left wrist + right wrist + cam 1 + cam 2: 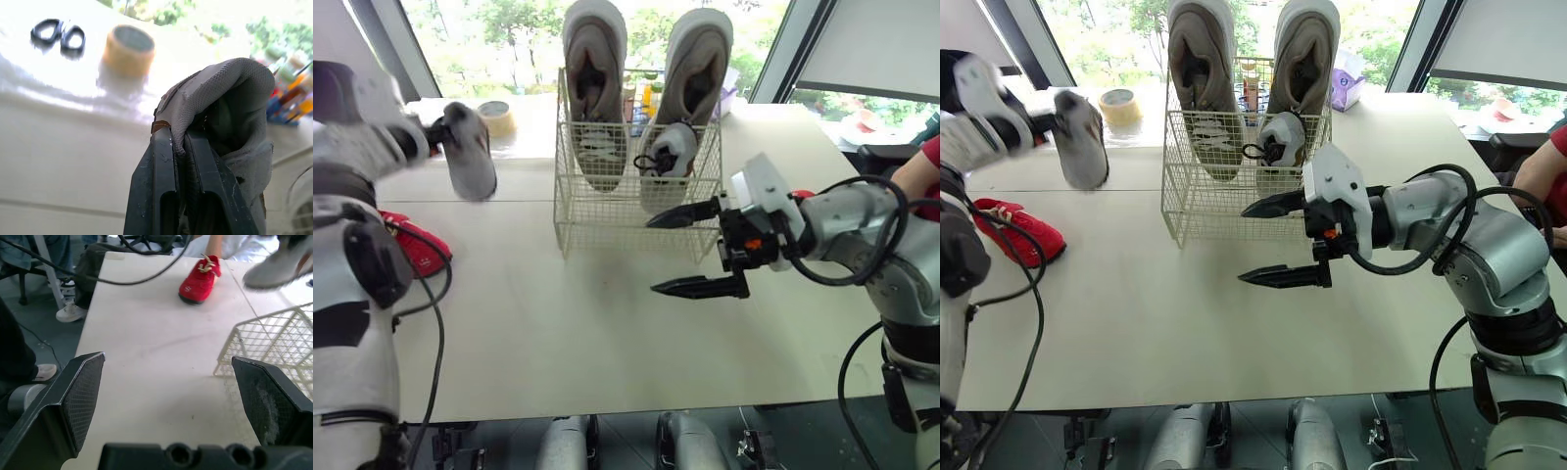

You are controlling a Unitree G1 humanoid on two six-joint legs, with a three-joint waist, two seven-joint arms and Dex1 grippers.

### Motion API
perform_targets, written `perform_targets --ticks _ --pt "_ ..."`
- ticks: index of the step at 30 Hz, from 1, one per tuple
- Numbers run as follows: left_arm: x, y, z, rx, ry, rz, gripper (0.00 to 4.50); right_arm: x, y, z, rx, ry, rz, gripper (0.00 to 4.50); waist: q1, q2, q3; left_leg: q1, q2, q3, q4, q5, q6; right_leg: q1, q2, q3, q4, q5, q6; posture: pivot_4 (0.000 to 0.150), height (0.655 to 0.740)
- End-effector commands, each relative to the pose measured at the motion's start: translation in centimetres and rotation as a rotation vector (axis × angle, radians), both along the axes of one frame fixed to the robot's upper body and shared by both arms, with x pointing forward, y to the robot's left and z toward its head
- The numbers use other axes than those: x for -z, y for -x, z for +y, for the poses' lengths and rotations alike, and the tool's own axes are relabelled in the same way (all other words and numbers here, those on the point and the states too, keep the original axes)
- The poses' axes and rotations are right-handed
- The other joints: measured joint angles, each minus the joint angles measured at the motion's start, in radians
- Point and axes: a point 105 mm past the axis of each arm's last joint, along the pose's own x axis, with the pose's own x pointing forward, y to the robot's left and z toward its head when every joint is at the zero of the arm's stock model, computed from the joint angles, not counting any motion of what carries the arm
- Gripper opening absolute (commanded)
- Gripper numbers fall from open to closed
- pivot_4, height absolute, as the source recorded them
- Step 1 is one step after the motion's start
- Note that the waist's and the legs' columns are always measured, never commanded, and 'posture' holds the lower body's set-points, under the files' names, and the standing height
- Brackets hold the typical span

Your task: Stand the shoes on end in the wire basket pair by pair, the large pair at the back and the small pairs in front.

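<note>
This looks like a robot test room in an office building, a lab rather than a home. A broad pale table (607,333) stands against tall windows (509,39) with dark frames, a roller blind (881,44) and trees outside. The wire basket (607,211) of shoes (595,88) on it sits among work clutter: a tape roll (496,117), scissors (57,34), small bottles (288,93), a tissue box (1347,86). Black cables (112,282) trail over the table, and people (95,262) sit close beside it above a grey floor (44,338).
</note>
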Motion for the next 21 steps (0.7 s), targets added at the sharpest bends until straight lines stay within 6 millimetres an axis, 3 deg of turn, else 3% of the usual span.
perform_targets --ticks 1,4,6,10,15,21 --pt "-8.4 5.6 -2.8 0.034 -0.094 -0.444 0.02 -1.7 0.4 -1.1 0.004 -0.011 -0.033 4.50 -0.003 0.000 0.000 0.000 0.001 -0.001 0.000 0.000 0.000 0.000 0.000 0.000 0.000 0.000 0.000 0.150 0.7351" --pt "-8.6 10.2 -7.7 0.083 -0.159 -0.654 0.02 -2.2 0.1 -1.8 0.029 -0.025 -0.011 4.50 -0.001 0.000 0.000 0.004 0.001 -0.003 -0.001 0.000 0.000 0.004 -0.001 0.002 0.002 0.000 0.001 0.150 0.7351" --pt "-8.3 12.0 -9.4 -0.018 -0.154 -0.750 0.02 -2.6 -0.6 -2.2 0.062 -0.044 -0.005 4.50 0.005 0.000 0.000 0.004 0.001 -0.003 0.001 0.000 0.000 0.005 -0.001 0.002 0.000 0.002 0.003 0.150 0.7351" --pt "-6.7 12.2 -12.6 -0.076 -0.073 -0.768 0.02 -2.2 -1.1 -2.5 0.076 -0.009 0.013 4.50 0.004 0.000 0.000 0.010 -0.001 -0.002 0.002 0.000 0.001 0.012 -0.001 0.002 -0.001 0.003 0.005 0.150 0.7351" --pt "-3.5 10.9 -16.0 -0.006 -0.137 -0.755 0.02 -2.1 -0.8 -3.0 0.075 0.020 0.064 4.50 0.003 0.001 -0.001 0.017 -0.001 -0.002 0.000 -0.003 0.006 0.018 0.000 0.002 -0.002 0.003 0.004 0.150 0.7351" --pt "0.6 9.5 -19.5 0.030 -0.254 -0.781 0.02 -0.7 1.5 -3.5 0.068 0.090 0.153 4.50 0.006 0.001 -0.001 0.015 0.000 -0.002 0.000 -0.004 0.007 0.017 -0.001 0.002 -0.003 0.003 0.004 0.150 0.7351"
